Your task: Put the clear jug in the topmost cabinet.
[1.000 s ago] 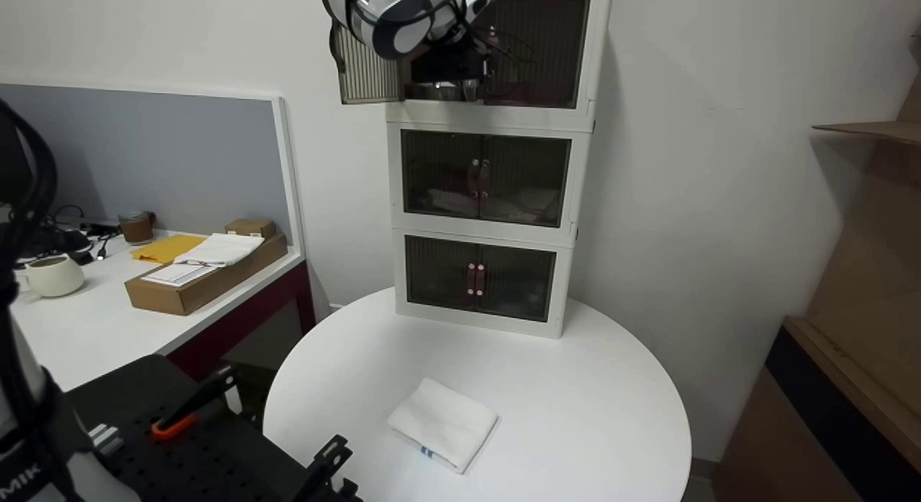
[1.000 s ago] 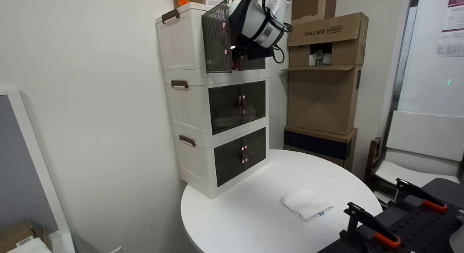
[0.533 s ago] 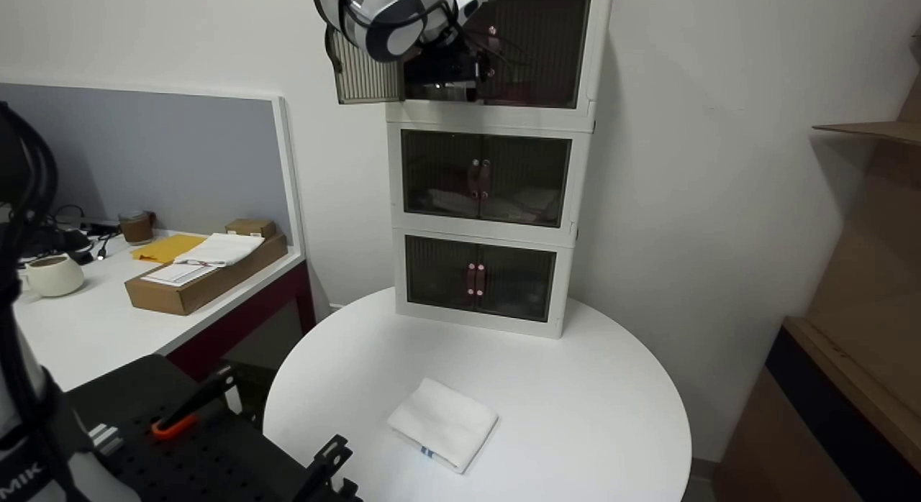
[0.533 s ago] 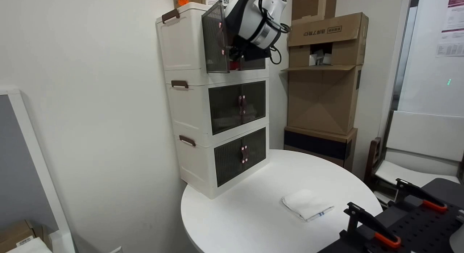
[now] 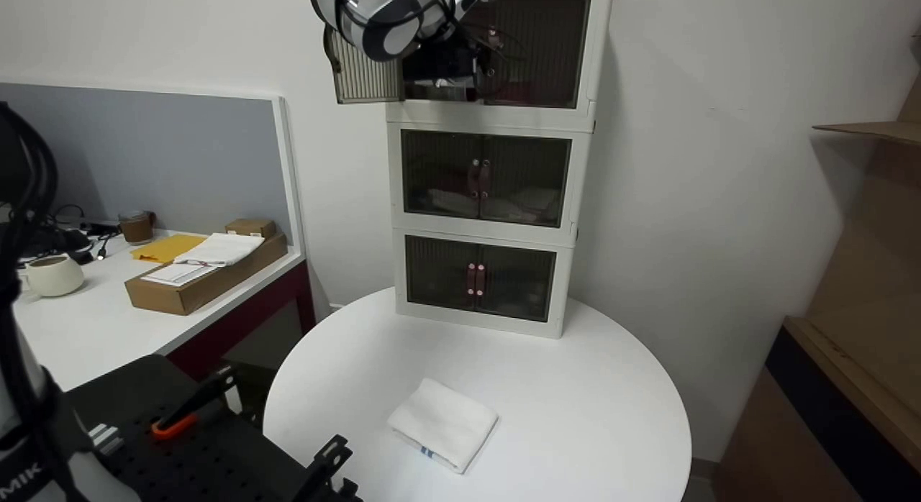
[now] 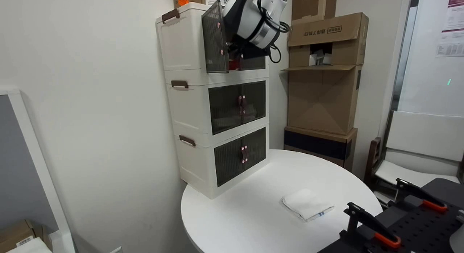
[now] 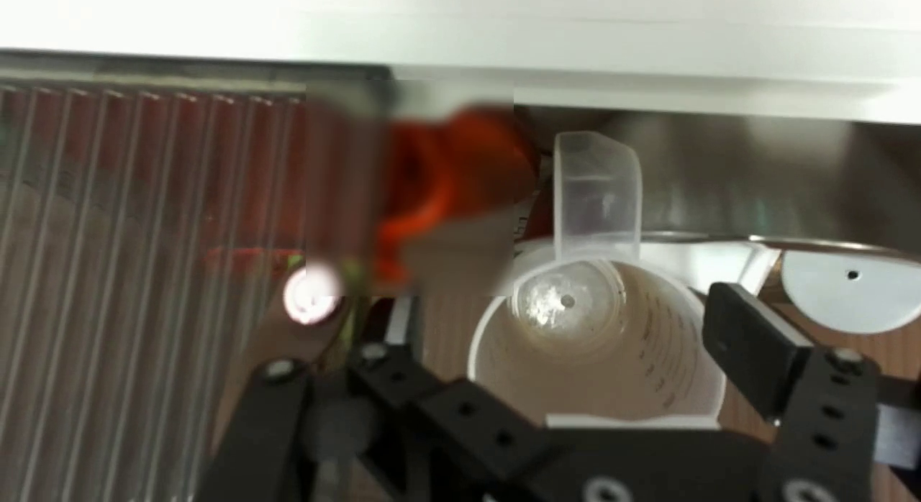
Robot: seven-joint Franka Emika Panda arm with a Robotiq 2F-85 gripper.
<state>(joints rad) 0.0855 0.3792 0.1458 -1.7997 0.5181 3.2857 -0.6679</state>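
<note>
The clear jug (image 7: 597, 344) is see-through and round-mouthed, with a handle and rows of marks (my wrist view looks right into it). It sits in the topmost cabinet (image 5: 496, 113), between the parted jaws of my gripper (image 7: 570, 322).

White arm (image 6: 248, 21), looped black cables (image 6: 284, 27); black hand (image 7: 570, 329), silvery screws (image 7: 847, 356).
</note>
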